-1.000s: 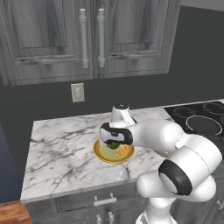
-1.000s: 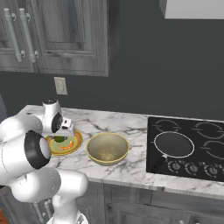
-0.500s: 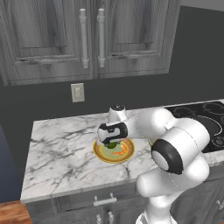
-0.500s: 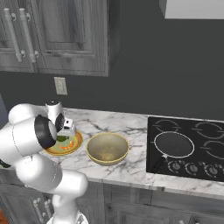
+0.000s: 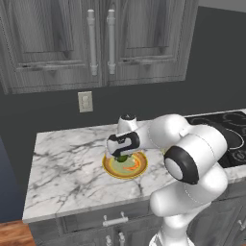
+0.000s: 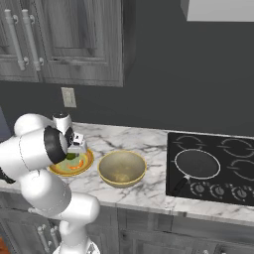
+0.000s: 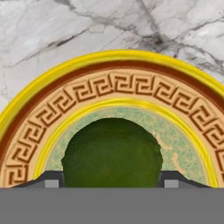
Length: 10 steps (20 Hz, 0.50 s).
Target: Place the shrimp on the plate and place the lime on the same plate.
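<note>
On the marble counter (image 5: 62,163), the plate (image 5: 111,168) lies under the arm's hand, its far rim hidden by the wrist in the left base view. The gripper (image 5: 122,156) hangs low over the plate's pale green centre, its fingers (image 7: 49,178) closed on the lime (image 7: 112,151), whose lower part is cut off in the hand view. The shrimp (image 5: 135,166) shows as a faint orange sliver on the plate, just beside the lime. Right of the plate stand a tan bowl (image 6: 121,168) and a dark pan (image 6: 197,164) on the stove.
</note>
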### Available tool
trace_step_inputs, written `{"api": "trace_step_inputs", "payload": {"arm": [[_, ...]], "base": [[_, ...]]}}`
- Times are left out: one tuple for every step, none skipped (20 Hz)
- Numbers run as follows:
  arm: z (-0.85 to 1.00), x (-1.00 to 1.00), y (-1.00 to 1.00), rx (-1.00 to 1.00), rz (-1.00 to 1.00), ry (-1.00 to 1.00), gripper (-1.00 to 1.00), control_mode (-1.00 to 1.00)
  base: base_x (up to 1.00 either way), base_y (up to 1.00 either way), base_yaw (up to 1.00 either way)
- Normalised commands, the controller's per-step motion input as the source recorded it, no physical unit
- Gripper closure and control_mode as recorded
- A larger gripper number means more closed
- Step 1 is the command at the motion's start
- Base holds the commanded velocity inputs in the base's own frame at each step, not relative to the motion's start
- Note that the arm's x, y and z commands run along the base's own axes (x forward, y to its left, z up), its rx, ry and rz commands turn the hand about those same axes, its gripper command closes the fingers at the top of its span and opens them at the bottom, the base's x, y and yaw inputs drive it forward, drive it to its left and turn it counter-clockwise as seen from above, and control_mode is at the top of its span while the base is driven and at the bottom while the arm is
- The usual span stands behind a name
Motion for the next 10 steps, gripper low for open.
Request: {"api": "trace_step_inputs", "payload": {"arm": [[0.00,0.00,0.00,0.00,0.00,0.00,-1.00,-1.00],[0.00,0.00,0.00,0.00,0.00,0.00,-1.00,-1.00],[0.00,0.00,0.00,0.00,0.00,0.00,-1.00,-1.00],[0.00,0.00,0.00,0.00,0.00,0.00,-1.00,-1.00],[0.00,0.00,0.00,0.00,0.00,0.00,-1.00,-1.00],[0.00,0.00,0.00,0.00,0.00,0.00,-1.00,-1.00],[0.00,0.00,0.00,0.00,0.00,0.00,-1.00,-1.00],[0.00,0.00,0.00,0.00,0.00,0.00,-1.00,-1.00],[0.05,0.00,0.00,0.00,0.00,0.00,-1.00,-1.00],[0.13,0.00,0.00,0.00,0.00,0.00,-1.00,-1.00]], "base": [[0.00,0.00,0.00],[0.00,0.00,0.00],[0.00,0.00,0.00],[0.00,0.00,0.00],[0.00,0.00,0.00],[0.00,0.00,0.00],[0.00,0.00,0.00],[0.00,0.00,0.00],[0.00,0.00,0.00],[0.00,0.00,0.00]]}}
